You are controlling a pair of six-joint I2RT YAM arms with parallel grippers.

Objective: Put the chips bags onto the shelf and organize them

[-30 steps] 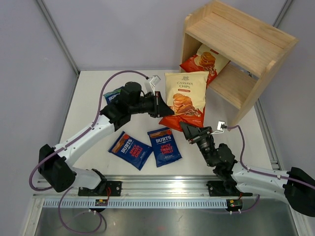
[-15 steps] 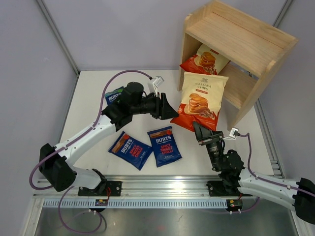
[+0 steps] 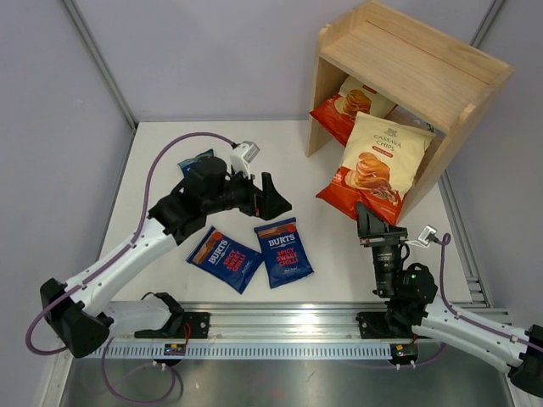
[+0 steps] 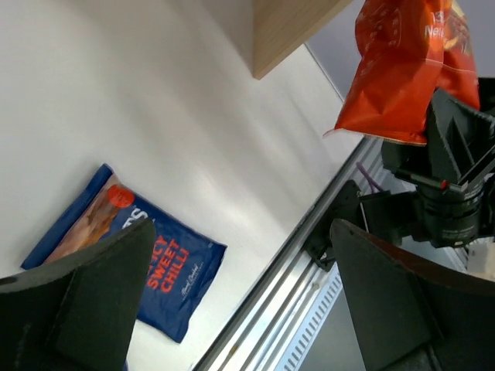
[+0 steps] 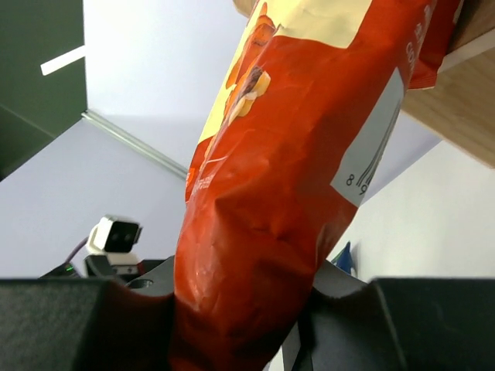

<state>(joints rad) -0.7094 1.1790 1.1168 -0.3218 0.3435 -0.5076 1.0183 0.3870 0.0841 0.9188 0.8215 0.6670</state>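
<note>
My right gripper (image 3: 371, 222) is shut on the red bottom edge of a cream-and-red Cassava chips bag (image 3: 382, 165). It holds the bag upright just in front of the wooden shelf (image 3: 416, 64), and the same bag (image 5: 286, 170) fills the right wrist view between the right gripper (image 5: 240, 309) jaws. A second Cassava bag (image 3: 352, 106) leans inside the shelf's lower tier. My left gripper (image 3: 273, 197) hangs open and empty over the table, left of the held bag. Two blue Burts bags (image 3: 225, 259) (image 3: 283, 251) lie flat near the front. A third Burts bag (image 3: 193, 161) is mostly hidden behind the left arm. The left gripper (image 4: 244, 232) looks down on one Burts bag (image 4: 131, 255).
A metal rail (image 3: 280, 318) runs along the table's front edge by both arm bases. Grey walls close in the left and back sides. The shelf's side panel (image 4: 290, 27) stands at the table's right rear. A purple cable (image 3: 161, 170) arcs over the left arm.
My left gripper opened, let go of the Cassava bag's edge and drew back to the left. My right gripper carried the bag rightward and back toward the shelf.
</note>
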